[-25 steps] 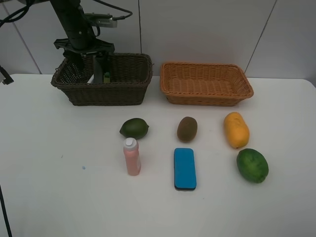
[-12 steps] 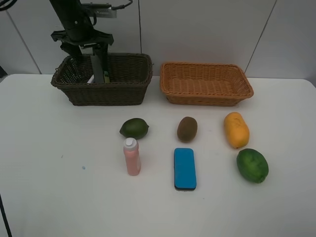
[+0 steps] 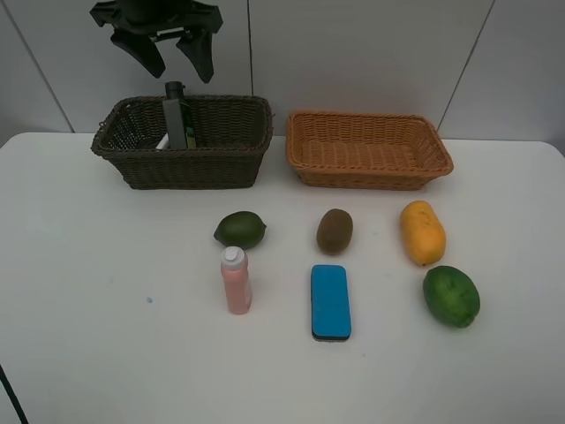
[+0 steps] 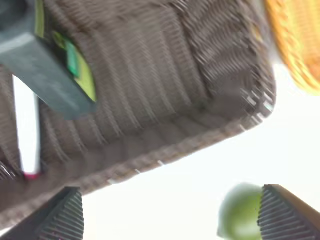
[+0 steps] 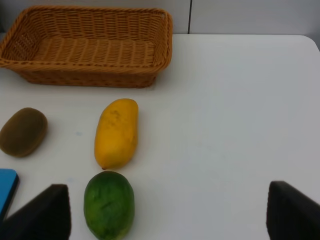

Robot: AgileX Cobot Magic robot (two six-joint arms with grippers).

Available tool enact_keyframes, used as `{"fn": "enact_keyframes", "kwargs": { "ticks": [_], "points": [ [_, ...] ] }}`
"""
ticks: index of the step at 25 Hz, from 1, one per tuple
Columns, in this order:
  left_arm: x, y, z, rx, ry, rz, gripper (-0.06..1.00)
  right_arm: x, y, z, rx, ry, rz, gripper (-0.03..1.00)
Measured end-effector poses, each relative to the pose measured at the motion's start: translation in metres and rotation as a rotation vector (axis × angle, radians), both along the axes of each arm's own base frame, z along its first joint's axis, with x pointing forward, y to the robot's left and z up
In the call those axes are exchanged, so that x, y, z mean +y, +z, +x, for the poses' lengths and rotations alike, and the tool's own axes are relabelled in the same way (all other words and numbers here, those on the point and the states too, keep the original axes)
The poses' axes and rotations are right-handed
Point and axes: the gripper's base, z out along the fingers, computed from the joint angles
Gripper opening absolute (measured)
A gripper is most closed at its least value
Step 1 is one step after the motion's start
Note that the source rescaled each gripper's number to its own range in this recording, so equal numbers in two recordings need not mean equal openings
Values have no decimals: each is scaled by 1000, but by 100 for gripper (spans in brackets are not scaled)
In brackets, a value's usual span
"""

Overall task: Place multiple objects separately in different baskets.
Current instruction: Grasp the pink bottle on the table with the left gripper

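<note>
My left gripper (image 3: 179, 71) is open and empty, high above the dark brown basket (image 3: 185, 168). In that basket the dark green pump bottle (image 3: 177, 119) stands upright with the white-pink tube (image 3: 163, 141) beside it; both show in the left wrist view, bottle (image 4: 50, 70) and tube (image 4: 27, 130). On the table lie a green fruit (image 3: 240, 230), the kiwi (image 3: 335, 230), the mango (image 3: 422, 231), a second green fruit (image 3: 451, 296), the pink bottle (image 3: 236, 281) and the blue eraser (image 3: 330, 301). The tan basket (image 3: 366, 150) is empty. My right gripper (image 5: 167, 215) is open above the table.
The white table (image 3: 106, 336) ends at a white panelled wall behind the baskets. The two baskets stand side by side at the back with a small gap between them. The right wrist view shows the mango (image 5: 116, 132) and a green fruit (image 5: 109, 205).
My left gripper has risen away from the dark green pump bottle in the dark basket, still open. The bottle stays upright. Nothing else has moved.
</note>
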Motion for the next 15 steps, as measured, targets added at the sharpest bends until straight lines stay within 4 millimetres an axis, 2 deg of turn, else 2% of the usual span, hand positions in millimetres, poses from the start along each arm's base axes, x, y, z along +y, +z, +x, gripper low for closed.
{"fn": "enact_keyframes", "kwargs": {
  "ticks": [3,11,15],
  "points": [
    [-7,4,-29,32,-37,11,85,0,0,0,0,0,0,100],
    [-24,40,-120,22,-112,-22,85,0,0,0,0,0,0,100],
    [-36,38,-162,60,-147,-35,85,0,0,0,0,0,0,100]
  ]
}}
